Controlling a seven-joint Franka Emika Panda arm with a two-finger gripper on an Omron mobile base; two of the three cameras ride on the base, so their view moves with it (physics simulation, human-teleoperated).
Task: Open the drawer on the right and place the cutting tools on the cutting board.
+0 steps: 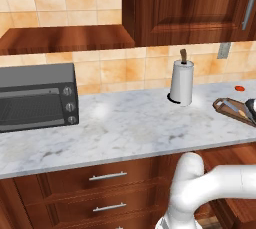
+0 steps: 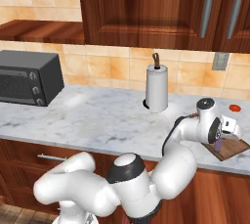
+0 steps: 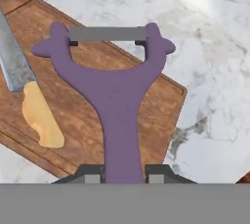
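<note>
Purple peeler [image 3: 114, 91], handle clamped between the claw [image 3: 124, 174] fingertips, hangs above the cutting board [image 3: 146, 115]. Knife [image 3: 27, 91] lies on the board beside it.

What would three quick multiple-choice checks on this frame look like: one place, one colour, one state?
1. Where does the knife lie?
A. on the cutting board
B. on the toaster oven
C. beside the paper towel roll

2. What colour is the peeler?
A. green
B. purple
C. white

3. How is the claw?
A. wide open, holding nothing
B. shut on the knife
C. shut on the peeler

Answers:
1 A, the hand view shows its blade and tan handle resting on the brown board.
2 B, its Y-shaped body is purple, with a grey blade across the top.
3 C, both fingertips flank the peeler's handle, held above the board.
</note>
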